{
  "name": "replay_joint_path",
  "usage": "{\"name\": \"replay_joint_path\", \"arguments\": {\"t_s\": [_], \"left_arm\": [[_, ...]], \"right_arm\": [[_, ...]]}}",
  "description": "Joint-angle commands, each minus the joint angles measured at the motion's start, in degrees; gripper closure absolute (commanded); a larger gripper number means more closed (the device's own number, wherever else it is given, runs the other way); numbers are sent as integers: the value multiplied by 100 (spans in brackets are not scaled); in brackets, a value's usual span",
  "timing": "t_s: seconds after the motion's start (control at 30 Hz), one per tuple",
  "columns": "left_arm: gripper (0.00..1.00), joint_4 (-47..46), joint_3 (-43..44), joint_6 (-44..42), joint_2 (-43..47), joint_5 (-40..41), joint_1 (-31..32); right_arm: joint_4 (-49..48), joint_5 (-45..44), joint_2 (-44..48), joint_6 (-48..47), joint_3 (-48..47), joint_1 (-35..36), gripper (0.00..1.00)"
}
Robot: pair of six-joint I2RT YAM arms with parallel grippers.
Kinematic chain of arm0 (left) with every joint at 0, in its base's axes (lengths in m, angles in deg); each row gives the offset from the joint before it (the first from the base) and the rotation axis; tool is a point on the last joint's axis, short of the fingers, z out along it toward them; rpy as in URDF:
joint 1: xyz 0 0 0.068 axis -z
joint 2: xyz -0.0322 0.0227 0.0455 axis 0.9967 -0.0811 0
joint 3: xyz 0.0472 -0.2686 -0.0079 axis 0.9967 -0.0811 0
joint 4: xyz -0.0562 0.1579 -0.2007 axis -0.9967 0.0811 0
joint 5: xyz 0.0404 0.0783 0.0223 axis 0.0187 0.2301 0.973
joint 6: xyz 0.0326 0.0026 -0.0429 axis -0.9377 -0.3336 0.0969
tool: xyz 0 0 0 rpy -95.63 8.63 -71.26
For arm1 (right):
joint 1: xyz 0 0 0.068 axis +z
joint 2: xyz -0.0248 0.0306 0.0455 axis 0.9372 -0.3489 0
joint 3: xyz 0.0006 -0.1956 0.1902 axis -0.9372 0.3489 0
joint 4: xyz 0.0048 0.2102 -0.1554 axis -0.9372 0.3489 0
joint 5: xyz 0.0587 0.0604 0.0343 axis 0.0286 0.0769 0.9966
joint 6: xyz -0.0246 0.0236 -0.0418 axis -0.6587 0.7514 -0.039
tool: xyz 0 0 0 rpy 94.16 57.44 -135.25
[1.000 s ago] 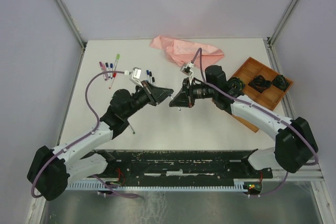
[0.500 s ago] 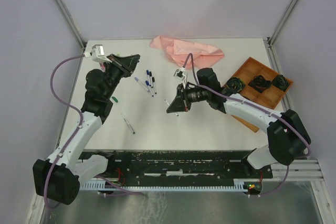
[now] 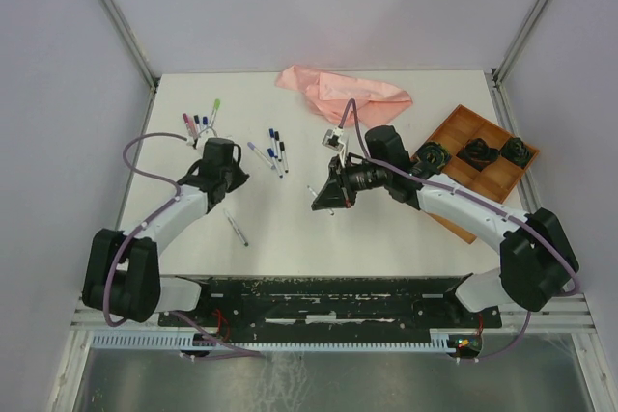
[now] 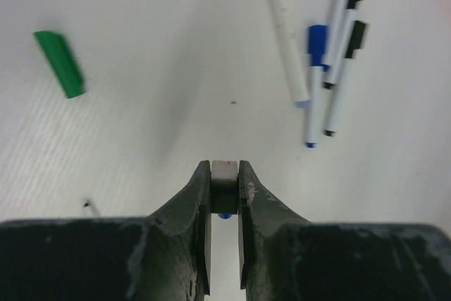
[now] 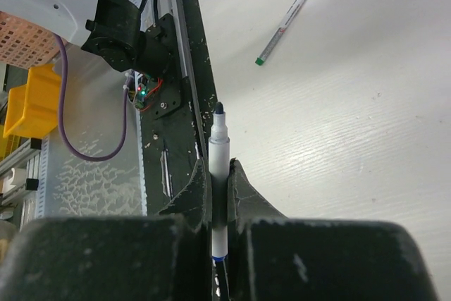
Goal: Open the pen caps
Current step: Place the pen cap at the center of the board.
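**penfan:** While both arms hang over the table [image 3: 290,238], where are the caps at?

**yam_guy:** The left gripper [image 4: 225,168] has its jaws pinched on 1 tiny grey cap [image 4: 224,175], just above the white surface. A loose green cap [image 4: 60,63] lies flat, well off to that gripper's left. A few blue-capped pens [image 4: 317,40] lie together on its far right, caps on.

**penfan:** And the right one?

**yam_guy:** The right gripper [image 5: 219,174] is clamped on a white pen [image 5: 219,142] mid-table, its dark tip bare and poking out past the fingers. Another uncapped pen [image 5: 285,22], green tip, lies on the table. More capped pens [image 3: 198,124] sit near the far-left corner.
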Motion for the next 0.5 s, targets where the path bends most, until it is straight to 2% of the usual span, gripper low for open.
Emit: {"name": "replay_joint_path", "arguments": {"t_s": [0.0, 0.23, 0.47], "left_arm": [[97, 502, 203, -54, -416, 1225, -68], [97, 924, 978, -131, -1752, 1662, -347], [97, 847, 1400, -144, -2247, 1763, -461]], "right_arm": [[26, -93, 184, -188, -224, -45, 100], [39, -87, 153, -204, -215, -62, 100], [48, -70, 131, -226, -227, -71, 100]]}}
